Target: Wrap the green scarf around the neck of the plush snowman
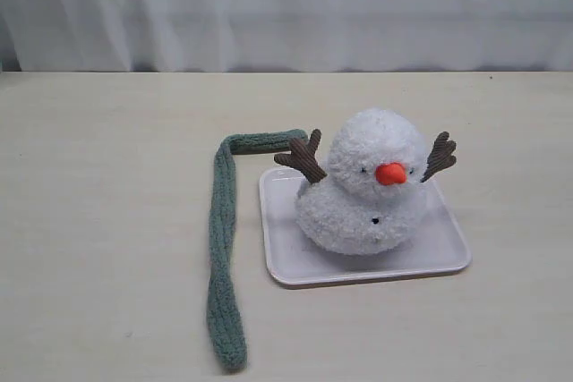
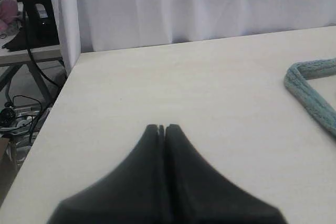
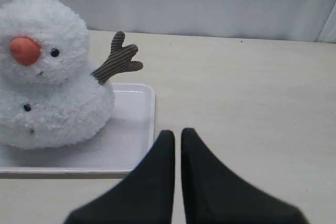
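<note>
Exterior view: green scarf [image 1: 221, 248], unwrapped, flat on worktop [image 1: 107, 176], running from the camera-side edge back, then bending to end just beside the plush snowman [image 1: 367, 199]. The snowman sits on white tray [image 1: 448, 252], mid-worktop; snowman's neck [image 1: 333, 183] bare. Left end effector [image 2: 161, 127] and right end effector [image 3: 177, 132]: both clenched, empty, clear of scarf. Step judged: wrapping not begun. Next move calls for opening, then grasping a scarf end.
</note>
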Available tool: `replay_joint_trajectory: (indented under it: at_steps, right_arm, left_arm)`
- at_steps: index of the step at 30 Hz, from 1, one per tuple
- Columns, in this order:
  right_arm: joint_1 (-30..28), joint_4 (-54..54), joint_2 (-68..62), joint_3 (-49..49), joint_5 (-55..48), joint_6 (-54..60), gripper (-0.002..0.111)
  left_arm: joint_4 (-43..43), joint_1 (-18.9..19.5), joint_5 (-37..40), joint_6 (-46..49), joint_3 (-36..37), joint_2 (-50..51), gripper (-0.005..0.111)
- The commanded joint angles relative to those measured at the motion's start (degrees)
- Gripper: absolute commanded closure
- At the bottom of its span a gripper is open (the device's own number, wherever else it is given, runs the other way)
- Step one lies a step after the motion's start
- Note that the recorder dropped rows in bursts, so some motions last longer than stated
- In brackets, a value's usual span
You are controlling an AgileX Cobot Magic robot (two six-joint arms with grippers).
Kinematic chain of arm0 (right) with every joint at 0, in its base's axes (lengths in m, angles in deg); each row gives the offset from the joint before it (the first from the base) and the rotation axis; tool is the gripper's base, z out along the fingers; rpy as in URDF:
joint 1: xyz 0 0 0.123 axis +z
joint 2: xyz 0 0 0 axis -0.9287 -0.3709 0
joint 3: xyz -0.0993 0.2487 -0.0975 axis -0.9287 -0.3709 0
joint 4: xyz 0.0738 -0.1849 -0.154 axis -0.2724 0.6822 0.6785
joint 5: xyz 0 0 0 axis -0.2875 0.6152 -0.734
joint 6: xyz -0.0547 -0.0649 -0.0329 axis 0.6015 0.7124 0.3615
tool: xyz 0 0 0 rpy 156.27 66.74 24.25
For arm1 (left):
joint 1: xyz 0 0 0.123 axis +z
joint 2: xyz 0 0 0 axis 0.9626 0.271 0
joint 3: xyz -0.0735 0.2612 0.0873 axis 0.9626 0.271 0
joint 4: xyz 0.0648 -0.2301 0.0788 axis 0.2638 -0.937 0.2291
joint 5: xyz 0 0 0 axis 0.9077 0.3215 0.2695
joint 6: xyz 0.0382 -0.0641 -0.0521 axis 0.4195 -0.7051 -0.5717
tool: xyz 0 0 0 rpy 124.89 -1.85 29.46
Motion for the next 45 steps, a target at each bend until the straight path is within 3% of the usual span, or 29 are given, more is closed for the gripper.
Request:
replay_joint_trajectory:
  at_steps: [1,10,14,17,25,27,29,31,33,40,45]
  right_arm:
    - [-0.2,0.0,0.2,-0.2,-0.1,0.5,0.104]
    - [-0.2,0.0,0.2,-0.2,-0.1,0.5,0.104]
    - [-0.2,0.0,0.2,-0.2,-0.1,0.5,0.104]
    - [-0.2,0.0,0.2,-0.2,-0.1,0.5,0.104]
    - [-0.2,0.0,0.2,-0.2,-0.1,0.5,0.104]
    - [-0.2,0.0,0.2,-0.2,-0.1,0.5,0.104]
    - [-0.2,0.0,0.2,-0.2,-0.1,0.5,0.104]
    - [-0.2,0.0,0.2,-0.2,-0.1,0.5,0.104]
    - [-0.2,0.0,0.2,-0.2,-0.1,0.5,0.104]
    - [-0.2,0.0,0.2,-0.2,-0.1,0.5,0.104]
    - [-0.2,0.0,0.2,-0.2,-0.1,0.5,0.104]
  left_arm:
    - [0.5,0.3,-0.8,0.2,0.2,-0.1,0.107]
    - [2.2,0.3,-1.1,0.2,0.2,-0.1,0.107]
    - [-1.0,0.3,-5.8,0.1,0.2,-0.1,0.107]
    - [-5.1,0.3,-14.8,0.1,0.2,-0.1,0.107]
    - [-4.8,0.3,-38.3,-0.2,0.2,-0.1,0.107]
    - [-4.8,0.3,-43.5,-4.6,0.2,-0.1,0.107]
    - [-4.8,0.3,-46.3,-15.7,0.2,-0.1,0.107]
    - [-2.7,0.3,-46.8,-26.4,0.2,-0.1,0.107]
    - [1.8,0.3,-45.8,-29.7,-0.1,-0.1,0.107]
    - [21.0,0.2,-24.8,-43.5,-15.1,12.7,0.107]
    - [28.5,-1.2,-24.9,-43.6,-19.9,25.3,0.098]
